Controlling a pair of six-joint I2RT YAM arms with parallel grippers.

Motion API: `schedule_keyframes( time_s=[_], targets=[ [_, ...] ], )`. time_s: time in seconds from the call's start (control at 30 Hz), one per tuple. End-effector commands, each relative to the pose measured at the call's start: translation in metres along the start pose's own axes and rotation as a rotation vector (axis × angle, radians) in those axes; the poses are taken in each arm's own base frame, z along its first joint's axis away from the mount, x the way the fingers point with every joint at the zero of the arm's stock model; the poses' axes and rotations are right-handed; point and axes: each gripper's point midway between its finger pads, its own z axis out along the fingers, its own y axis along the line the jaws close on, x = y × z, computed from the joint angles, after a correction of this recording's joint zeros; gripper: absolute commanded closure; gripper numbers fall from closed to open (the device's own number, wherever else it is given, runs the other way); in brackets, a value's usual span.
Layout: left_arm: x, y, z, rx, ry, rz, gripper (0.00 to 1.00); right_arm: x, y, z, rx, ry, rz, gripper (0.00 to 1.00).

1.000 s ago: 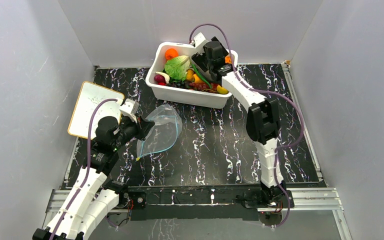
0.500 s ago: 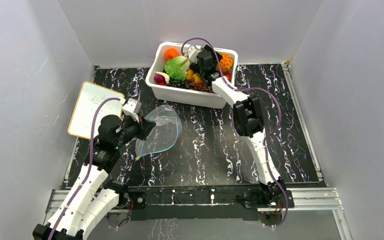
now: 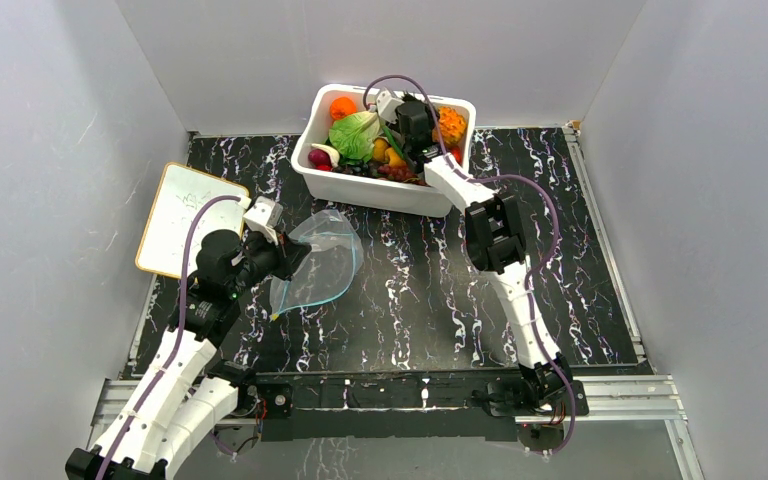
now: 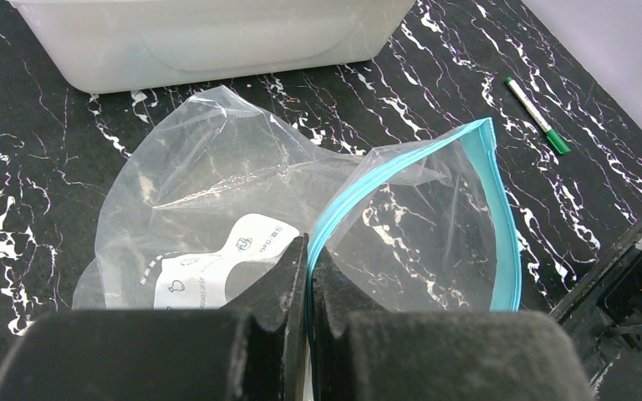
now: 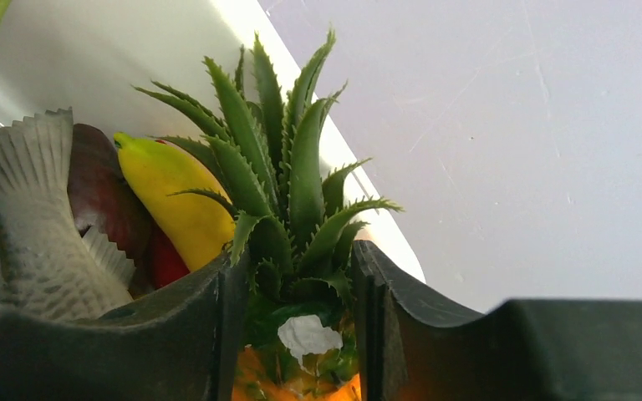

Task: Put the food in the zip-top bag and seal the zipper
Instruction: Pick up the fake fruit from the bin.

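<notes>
The clear zip-top bag (image 3: 322, 262) lies on the black marble table, left of centre, its mouth held open. My left gripper (image 3: 285, 258) is shut on the bag's teal-blue zipper (image 4: 501, 217) edge; in the left wrist view the gripper (image 4: 309, 251) pinches the strip between both fingers. The food lies in the white tub (image 3: 380, 190) at the back. My right gripper (image 3: 415, 112) is down in the tub, and in the right wrist view it (image 5: 301, 284) is closing round the base of the green crown of the orange pineapple (image 5: 288, 167), which also shows from above (image 3: 450, 125).
A yellow banana (image 5: 175, 192), a dark red fruit and a grey fish tail (image 5: 42, 242) lie beside the pineapple. A green lettuce (image 3: 355, 135) fills the tub's left part. A whiteboard (image 3: 185, 215) lies at far left. A green marker (image 4: 537, 115) lies on the table.
My right gripper has swung left and down inside the tub onto the pineapple's crown, then nearly stopped. The left gripper and the bag have stayed put.
</notes>
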Motion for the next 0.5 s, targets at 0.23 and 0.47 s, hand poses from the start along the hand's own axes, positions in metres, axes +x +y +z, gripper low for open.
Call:
schedule_keyframes(
  time_s=[0.23, 0.47],
  targets=[
    [-0.006, -0.003, -0.003, 0.009, -0.025, 0.027, 1.0, -0.035, -0.064, -0.028, 0.086, -0.073, 0.121, 0.68],
    [-0.007, -0.004, -0.004, 0.01, -0.034, 0.029, 1.0, -0.055, -0.091, -0.062, 0.053, -0.135, 0.253, 0.74]
  ],
)
